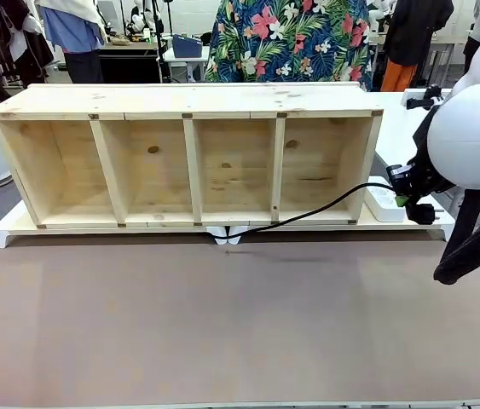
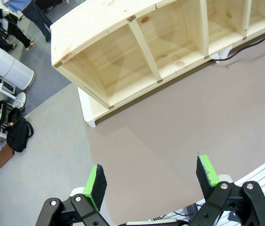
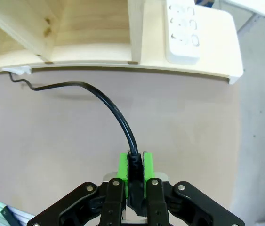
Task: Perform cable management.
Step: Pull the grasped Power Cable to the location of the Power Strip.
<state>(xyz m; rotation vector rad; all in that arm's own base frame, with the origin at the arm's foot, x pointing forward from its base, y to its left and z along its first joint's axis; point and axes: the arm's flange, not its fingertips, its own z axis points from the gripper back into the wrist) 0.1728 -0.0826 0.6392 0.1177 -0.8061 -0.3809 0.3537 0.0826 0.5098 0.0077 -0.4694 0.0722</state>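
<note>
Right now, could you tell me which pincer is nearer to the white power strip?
The right. The right pincer, shut on the cable, hovers close by the power strip; the left pincer hangs open above the table near the opposite end of the shelf.

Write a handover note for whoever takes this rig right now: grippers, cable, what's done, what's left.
Left gripper: open, holding nothing, above the brown table.
Right gripper: shut on the cable at its plug end, in front of the white power strip.
Cable: runs from the grip to the white feet under the middle of the wooden shelf's base.
Done: plug end is in hand.
Left: the plug is not in the strip; probably plug it in, then tidy the slack.
</note>
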